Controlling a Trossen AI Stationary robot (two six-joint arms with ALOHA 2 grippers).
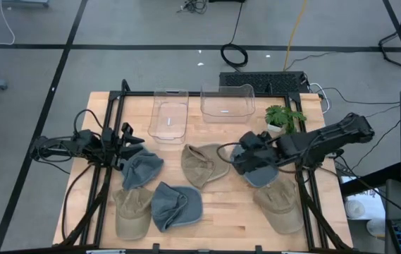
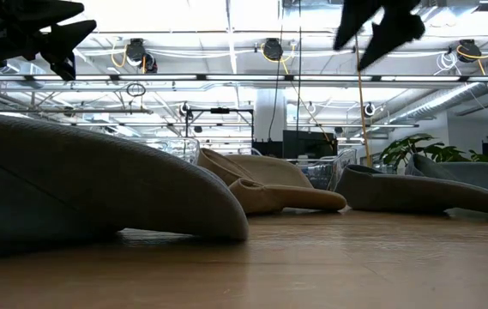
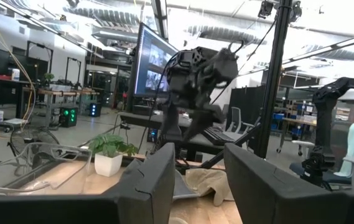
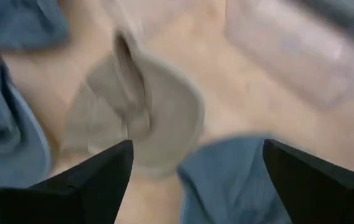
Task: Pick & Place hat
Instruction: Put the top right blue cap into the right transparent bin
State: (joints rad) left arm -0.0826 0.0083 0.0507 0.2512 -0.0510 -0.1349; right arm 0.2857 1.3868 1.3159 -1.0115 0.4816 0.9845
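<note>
Several soft hats lie flat on the wooden table: a tan hat (image 1: 204,164) in the middle, blue-grey hats (image 1: 142,168) (image 1: 175,206) (image 1: 260,174), and tan hats (image 1: 133,212) (image 1: 279,204). My right gripper (image 1: 237,161) hangs open above the table between the middle tan hat (image 4: 139,118) and a blue-grey hat (image 4: 226,180), touching neither. In the low view it (image 2: 379,30) is well above the hats. My left gripper (image 1: 135,138) is open and raised at the table's left side, just beyond a blue-grey hat; its fingers (image 3: 152,180) point level across the table.
Two clear plastic bins (image 1: 169,116) (image 1: 227,102) stand at the table's far edge. A small potted plant (image 1: 282,118) stands to their right, close to my right arm. Black frame rails (image 1: 108,176) run along both table sides. Bare wood shows between the hats and the bins.
</note>
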